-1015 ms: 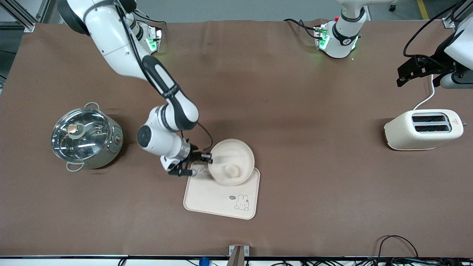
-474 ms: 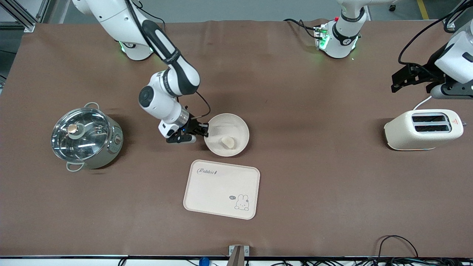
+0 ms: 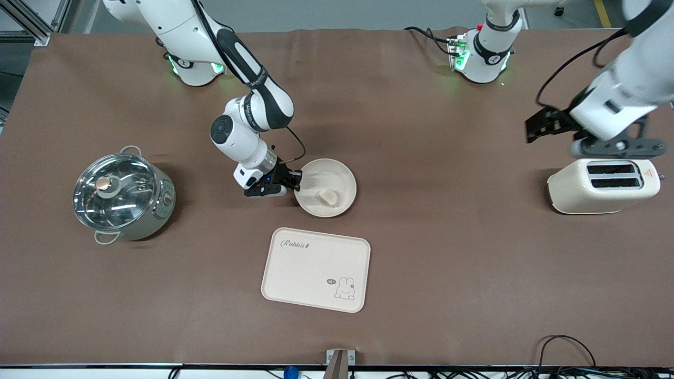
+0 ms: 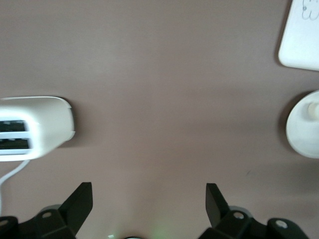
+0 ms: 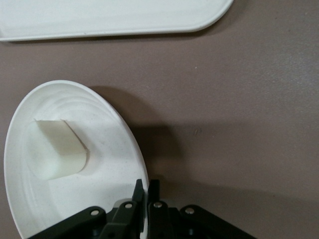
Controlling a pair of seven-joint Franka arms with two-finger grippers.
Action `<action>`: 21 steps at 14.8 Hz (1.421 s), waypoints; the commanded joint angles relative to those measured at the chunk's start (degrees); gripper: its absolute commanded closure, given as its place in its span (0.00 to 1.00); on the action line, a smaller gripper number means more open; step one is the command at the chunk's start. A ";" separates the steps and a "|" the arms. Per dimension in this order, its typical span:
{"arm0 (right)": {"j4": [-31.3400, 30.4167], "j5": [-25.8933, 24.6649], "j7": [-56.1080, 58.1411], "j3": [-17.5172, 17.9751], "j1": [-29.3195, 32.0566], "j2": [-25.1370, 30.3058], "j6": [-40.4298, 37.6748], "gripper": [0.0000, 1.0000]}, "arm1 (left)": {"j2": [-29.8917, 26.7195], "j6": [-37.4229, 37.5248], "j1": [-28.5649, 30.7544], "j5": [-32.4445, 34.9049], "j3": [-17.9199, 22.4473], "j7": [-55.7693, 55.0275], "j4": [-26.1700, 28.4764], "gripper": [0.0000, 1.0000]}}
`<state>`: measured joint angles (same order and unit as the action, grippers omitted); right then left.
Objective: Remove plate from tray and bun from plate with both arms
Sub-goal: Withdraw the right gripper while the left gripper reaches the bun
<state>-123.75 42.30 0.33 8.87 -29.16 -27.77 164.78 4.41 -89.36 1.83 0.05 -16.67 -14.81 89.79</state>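
1. Now the right gripper (image 3: 293,184) has its jaws pinched together on the rim of the plate (image 3: 333,181) at the edge toward the right arm's end of the desk (image 3: 421,263); the right wrist view shows the two tips nearly touching across the thin rim.
2. Across the last second the plate has gone from overlapping the tray (image 3: 316,269), tilted in the grip, to sitting flat on the bare desk, farther from the front camera than the tray and apart from it. I judge the first half of the task done; the grip looks about ready to let go.
3. Inside the plate lies the bun (image 3: 328,197), in the half nearer the front camera. It is a short blocky lump; in the right wrist view its long axis runs slantwise to the gripper's reach, one end toward the rim.
4. Meanwhile the left gripper (image 3: 547,128) has swung in from the desk's end and hangs over bare cloth beside the toaster (image 3: 605,184), jaws wide apart and empty.
5. A lidded pot (image 3: 122,196) stands at the right arm's end.
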 commanded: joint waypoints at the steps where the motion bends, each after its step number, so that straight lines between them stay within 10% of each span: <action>1: 0.70 1.91 1.60 0.18 0.51 -0.53 0.80 0.24 | 5.32 -5.19 -0.33 -0.14 -5.90 -12.56 0.47 0.00; 2: 1.31 2.00 1.34 0.18 0.43 -0.62 0.80 0.02 | 7.78 -7.56 -0.94 0.04 -7.66 -16.79 0.47 0.00; 9: 5.36 0.69 -2.09 -3.75 2.18 6.66 -14.11 0.00 | 24.83 -28.91 -15.26 7.68 -8.38 -44.93 -1.45 0.00; 12: 7.89 -9.74 -1.91 -11.30 2.71 11.85 -25.16 0.00 | 34.05 -33.33 -22.71 8.73 -7.33 -53.53 -8.12 0.00; 17: 29.22 -26.00 -1.74 -27.92 3.15 14.15 -62.16 0.00 | 40.84 -38.87 -33.62 12.43 0.22 -64.27 -10.87 0.00; 21: 36.47 -33.14 -1.39 -29.89 9.36 19.23 -73.10 0.00 | 45.94 -42.39 -38.99 12.43 3.92 -72.19 -13.94 0.06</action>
<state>-89.23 12.35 -0.83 -22.27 -23.72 -10.98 94.81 47.18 -131.22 -34.96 11.43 -14.28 -83.63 79.61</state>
